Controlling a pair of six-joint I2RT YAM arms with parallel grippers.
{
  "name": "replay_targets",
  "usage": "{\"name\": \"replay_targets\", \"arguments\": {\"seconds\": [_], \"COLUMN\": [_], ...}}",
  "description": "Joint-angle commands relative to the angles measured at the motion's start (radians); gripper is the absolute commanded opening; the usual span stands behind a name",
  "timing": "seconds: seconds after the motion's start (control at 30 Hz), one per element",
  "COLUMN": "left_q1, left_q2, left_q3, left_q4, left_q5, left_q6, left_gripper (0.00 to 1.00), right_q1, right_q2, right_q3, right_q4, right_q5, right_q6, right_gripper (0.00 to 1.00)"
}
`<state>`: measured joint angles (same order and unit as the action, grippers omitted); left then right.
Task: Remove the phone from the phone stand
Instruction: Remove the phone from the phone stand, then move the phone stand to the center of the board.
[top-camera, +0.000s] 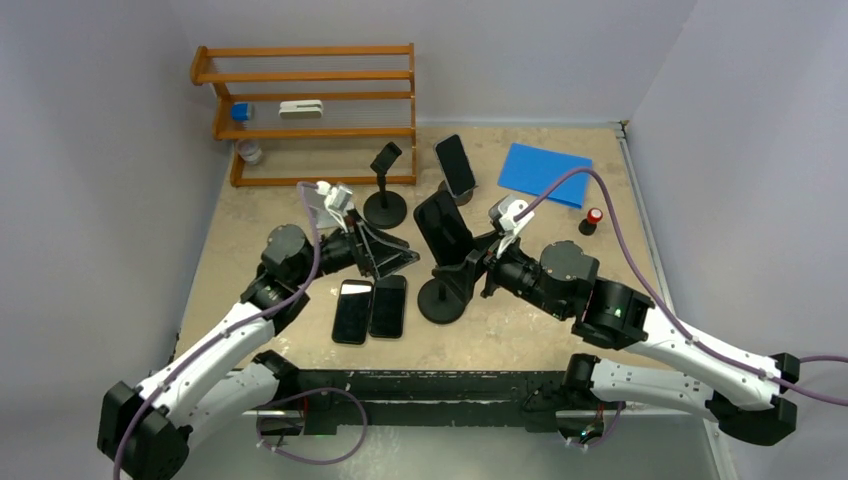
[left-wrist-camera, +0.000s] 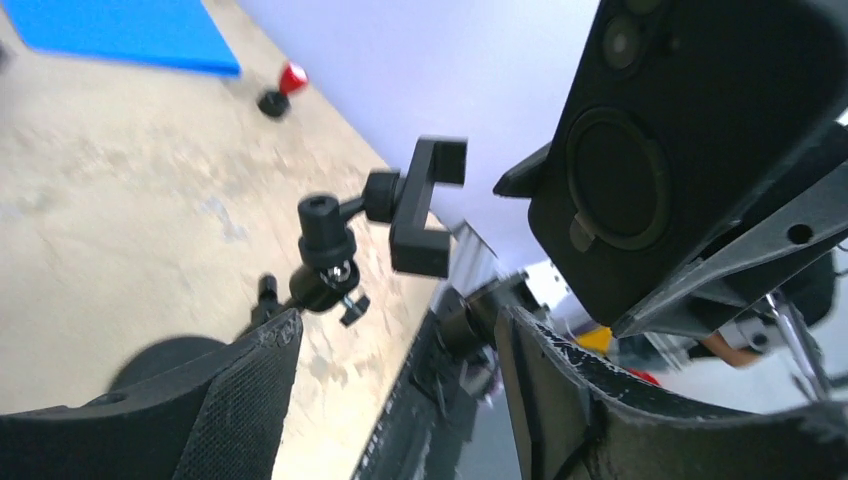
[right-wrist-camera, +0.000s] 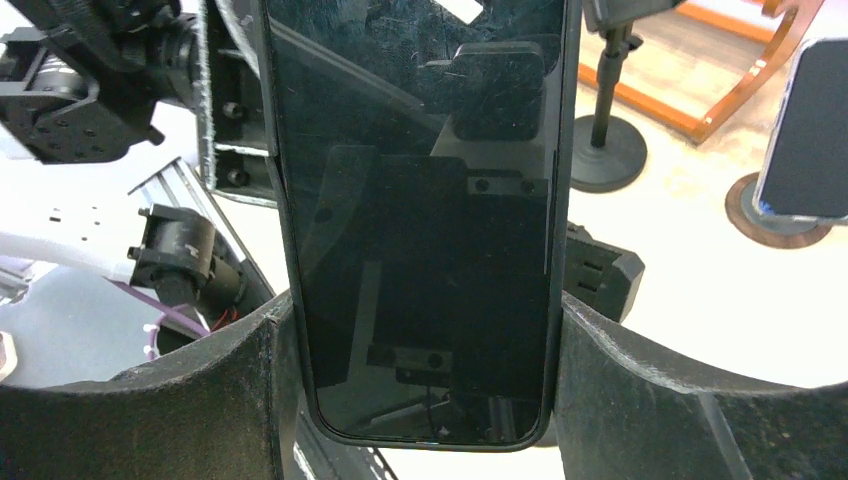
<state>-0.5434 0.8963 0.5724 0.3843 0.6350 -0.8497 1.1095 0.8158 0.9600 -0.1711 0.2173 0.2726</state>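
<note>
My right gripper (top-camera: 466, 256) is shut on the lower sides of a black phone (top-camera: 440, 226), which fills the right wrist view (right-wrist-camera: 420, 200) between both pads. The phone's back and camera show in the left wrist view (left-wrist-camera: 690, 140). The phone stand (top-camera: 441, 300) has a round black base, and its clamp (left-wrist-camera: 425, 205) is empty, a little apart from the phone. My left gripper (top-camera: 400, 258) is open and empty just left of the stand, with the stand's ball joint (left-wrist-camera: 325, 255) beyond its fingertips.
Two dark phones (top-camera: 370, 308) lie flat in front of my left gripper. An empty stand (top-camera: 385, 205) and a stand holding a phone (top-camera: 455, 165) are behind. A wooden rack (top-camera: 310, 110) is at the back left, with a blue pad (top-camera: 545, 173) and a red-capped item (top-camera: 593, 218) at the right.
</note>
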Motion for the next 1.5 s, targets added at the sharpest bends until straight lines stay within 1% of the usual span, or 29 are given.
{"name": "replay_targets", "arguments": {"seconds": [0.0, 0.17, 0.23, 0.3, 0.47, 0.57, 0.7, 0.83, 1.03, 1.17, 1.33, 1.47], "left_q1": [0.005, 0.005, 0.005, 0.005, 0.005, 0.005, 0.005, 0.005, 0.005, 0.006, 0.005, 0.005], "left_q2": [-0.115, -0.199, -0.197, -0.181, -0.120, -0.114, -0.114, -0.097, -0.027, 0.015, 0.048, 0.073], "left_q3": [0.090, 0.136, 0.173, 0.215, 0.328, 0.339, 0.341, 0.346, 0.401, 0.416, 0.421, 0.444], "left_q4": [-0.076, -0.062, -0.076, -0.097, -0.156, -0.140, -0.107, -0.083, -0.151, -0.146, -0.123, -0.155], "left_q5": [-0.201, -0.376, -0.440, -0.472, -0.404, -0.388, -0.344, -0.279, -0.270, -0.250, -0.223, -0.216], "left_q6": [0.120, 0.136, 0.121, 0.113, 0.114, 0.106, 0.120, 0.155, 0.144, 0.107, 0.073, 0.060], "left_gripper": [0.70, 0.81, 0.85, 0.87, 0.87, 0.87, 0.87, 0.85, 0.79, 0.76, 0.68, 0.61], "right_q1": [-0.004, -0.004, -0.004, -0.004, -0.004, -0.004, -0.004, -0.004, -0.004, -0.004, -0.004, -0.004], "right_q2": [-0.024, 0.031, 0.069, 0.102, 0.172, 0.189, 0.222, 0.247, 0.274, 0.285, 0.291, 0.300], "right_q3": [0.095, 0.138, 0.153, 0.172, 0.217, 0.203, 0.221, 0.236, 0.245, 0.244, 0.244, 0.251], "right_q4": [0.162, 0.211, 0.228, 0.247, 0.286, 0.338, 0.345, 0.347, 0.349, 0.349, 0.345, 0.330], "right_q5": [0.039, 0.085, 0.106, 0.133, 0.166, 0.206, 0.240, 0.256, 0.260, 0.277, 0.291, 0.305], "right_q6": [-0.067, -0.106, -0.116, -0.120, -0.132, -0.156, -0.150, -0.138, -0.120, -0.115, -0.108, -0.105], "right_gripper": [0.00, 0.00, 0.00, 0.00, 0.00, 0.00, 0.00, 0.00, 0.00, 0.00, 0.00, 0.00]}}
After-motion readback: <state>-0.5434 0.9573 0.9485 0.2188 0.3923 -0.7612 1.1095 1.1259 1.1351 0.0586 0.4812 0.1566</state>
